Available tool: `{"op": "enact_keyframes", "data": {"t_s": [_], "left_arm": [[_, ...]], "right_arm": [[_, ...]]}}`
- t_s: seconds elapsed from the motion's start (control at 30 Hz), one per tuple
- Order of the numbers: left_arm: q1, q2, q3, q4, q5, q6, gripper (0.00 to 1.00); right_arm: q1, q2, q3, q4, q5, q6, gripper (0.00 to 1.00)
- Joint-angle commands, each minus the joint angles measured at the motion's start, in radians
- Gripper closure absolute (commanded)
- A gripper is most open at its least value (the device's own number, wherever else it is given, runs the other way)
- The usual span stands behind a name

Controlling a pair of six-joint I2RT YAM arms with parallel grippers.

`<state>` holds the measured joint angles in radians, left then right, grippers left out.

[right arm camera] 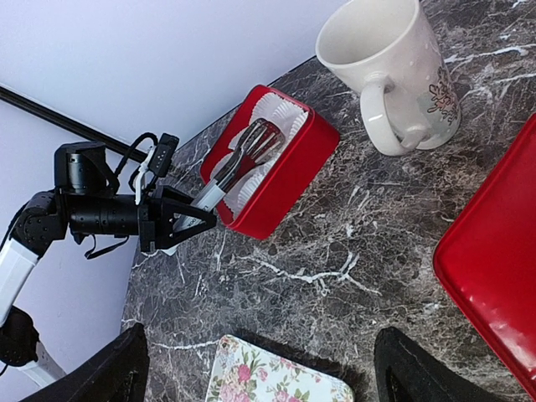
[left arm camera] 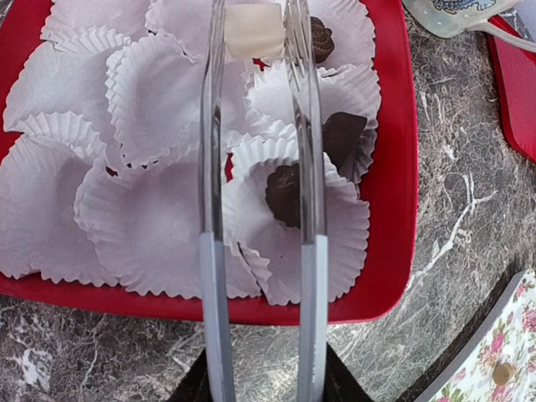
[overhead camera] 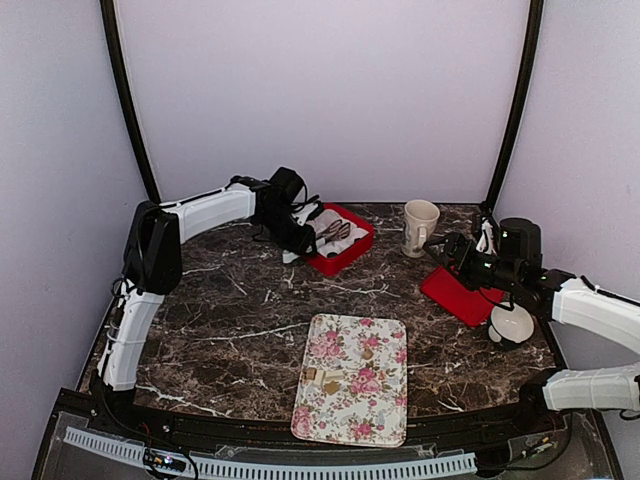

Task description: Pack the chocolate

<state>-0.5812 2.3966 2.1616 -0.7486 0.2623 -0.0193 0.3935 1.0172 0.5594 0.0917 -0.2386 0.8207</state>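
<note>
Straight ahead of the left fingers [left arm camera: 194, 387], which were clamped on the tongs [left arm camera: 209, 276], a cream chocolate [left arm camera: 254, 29] sat pinched between the tong tips. It hung over the paper cups [left arm camera: 142, 109] at the red box's [left arm camera: 394, 209] far end. The right fingers [right arm camera: 419, 368] were spread wide and well apart from it.

Red tin [left arm camera: 394, 167], white crinkled cups [left arm camera: 142, 100], dark brown chocolates [left arm camera: 285, 194] and one cream piece [left arm camera: 254, 29]. Table [overhead camera: 230, 320] dark brown marble, white-veined. Tray [overhead camera: 352, 400] cream with pink roses. Mug [overhead camera: 420, 228] white, floral print. Lid [overhead camera: 460, 295] red.
</note>
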Motion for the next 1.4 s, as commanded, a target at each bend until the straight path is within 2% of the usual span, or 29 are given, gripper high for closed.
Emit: {"op": "enact_keyframes", "data": {"t_s": [0.0, 0.23, 0.53, 0.83, 0.97, 1.17, 1.23, 1.37], "left_arm": [[0.01, 0.002, 0.057, 0.035, 0.03, -0.022, 0.66], [0.026, 0.021, 0.087, 0.063, 0.063, -0.059, 0.66], [0.029, 0.022, 0.092, 0.067, 0.078, -0.063, 0.6], [0.035, -0.133, 0.027, 0.045, 0.076, -0.049, 0.6], [0.032, -0.285, -0.082, 0.014, 0.068, -0.021, 0.61], [0.002, -0.583, -0.388, 0.039, 0.056, 0.019, 0.61], [-0.024, -0.685, -0.507, 0.045, 0.051, 0.024, 0.61], [-0.144, -0.866, -0.743, 0.029, -0.002, 0.021, 0.61]], "right_arm": [[-0.007, 0.006, 0.034, 0.051, -0.003, -0.009, 0.06], [-0.007, 0.015, 0.036, 0.058, -0.007, -0.005, 0.06], [-0.007, 0.027, 0.039, 0.069, -0.01, 0.0, 0.06], [-0.007, 0.024, 0.051, 0.068, -0.025, -0.008, 0.06], [-0.007, 0.011, 0.062, 0.052, -0.034, -0.022, 0.06], [-0.007, -0.016, 0.07, 0.021, -0.054, -0.045, 0.06], [-0.007, -0.03, 0.065, 0.013, -0.06, -0.048, 0.06], [-0.007, -0.054, 0.048, -0.004, -0.072, -0.055, 0.06]]}}
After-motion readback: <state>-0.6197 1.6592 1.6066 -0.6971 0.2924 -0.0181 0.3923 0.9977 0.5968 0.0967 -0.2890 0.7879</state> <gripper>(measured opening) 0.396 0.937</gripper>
